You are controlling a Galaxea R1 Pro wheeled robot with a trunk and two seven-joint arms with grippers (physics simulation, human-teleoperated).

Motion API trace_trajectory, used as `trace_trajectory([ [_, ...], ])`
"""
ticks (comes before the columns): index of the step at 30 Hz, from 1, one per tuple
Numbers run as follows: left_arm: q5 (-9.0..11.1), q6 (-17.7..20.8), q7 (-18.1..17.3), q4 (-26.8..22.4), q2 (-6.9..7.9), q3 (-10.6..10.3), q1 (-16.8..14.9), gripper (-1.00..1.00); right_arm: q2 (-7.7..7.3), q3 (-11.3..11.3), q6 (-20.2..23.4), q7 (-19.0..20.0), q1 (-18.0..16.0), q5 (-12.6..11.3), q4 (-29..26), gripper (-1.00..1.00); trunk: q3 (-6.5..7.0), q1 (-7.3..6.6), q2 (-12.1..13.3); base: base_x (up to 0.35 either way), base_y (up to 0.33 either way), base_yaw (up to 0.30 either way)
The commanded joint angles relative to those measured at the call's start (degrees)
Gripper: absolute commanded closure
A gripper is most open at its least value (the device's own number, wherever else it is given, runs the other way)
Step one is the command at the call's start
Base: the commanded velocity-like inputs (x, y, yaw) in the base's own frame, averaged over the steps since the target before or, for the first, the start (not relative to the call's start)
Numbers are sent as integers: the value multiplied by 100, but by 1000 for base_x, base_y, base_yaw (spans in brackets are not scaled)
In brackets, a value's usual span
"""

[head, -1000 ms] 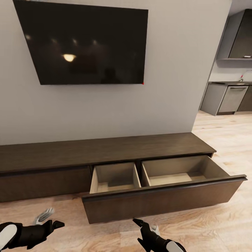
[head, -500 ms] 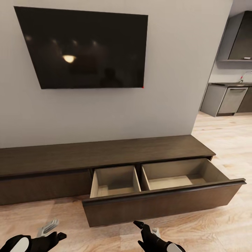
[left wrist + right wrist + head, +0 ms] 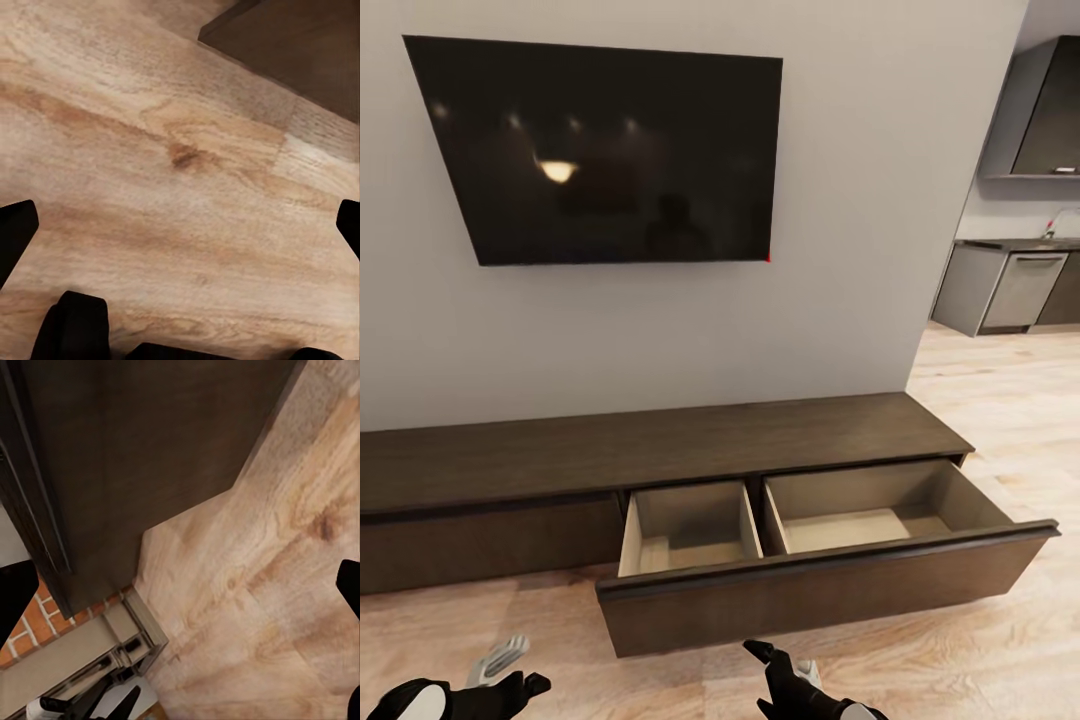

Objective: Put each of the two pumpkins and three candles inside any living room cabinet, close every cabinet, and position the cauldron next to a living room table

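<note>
We look down on the pale wood floor (image 3: pixel 165 187), grain running across it with a darker knot near the middle. A dark brown cabinet (image 3: pixel 300 45) corner sits at one edge. Our left gripper (image 3: pixel 180 225) has its black fingertips (image 3: pixel 15 232) far apart, nothing between them.

Head camera faces the cabinet (image 3: pixel 660 450); wrist cameras face floor (image 3: pixel 150 187).

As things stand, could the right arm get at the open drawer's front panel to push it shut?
Probably yes. The right gripper hovers low over the floor just in front of the pulled-out drawer, jaws apart and holding nothing, and nothing lies between them. Whether the reach suffices without rolling forward is unclear.
</note>
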Motion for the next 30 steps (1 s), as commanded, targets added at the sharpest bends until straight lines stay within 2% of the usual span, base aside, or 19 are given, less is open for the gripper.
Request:
trace_trajectory([
  [1,60,7,58,-6,6,-14,-3,-100,-7,42,7,16,-3,-49,3,-100,9,-24,39,0,0,0],
  [5,60,4,64,-4,6,-4,-3,-100,-98,46,32,27,-3,-49,4,-100,51,-111,199,-30,0,0],
  [10,60,1,67,-3,5,3,-3,-100,-185,52,50,32,-3,-28,4,-100,95,-221,400,-245,0,0],
  [18,60,0,64,-3,5,-2,-3,-100,-246,61,46,37,-3,-6,4,-100,163,-397,721,-63,0,-7],
  [24,60,0,64,-2,5,-2,-3,-100,-263,65,15,37,-3,-5,4,-100,218,-529,962,-2,0,-110],
  [30,60,0,64,0,5,-2,-3,-100,-376,72,-11,24,-3,-12,26,-100,276,-661,1202,0,0,-170],
])
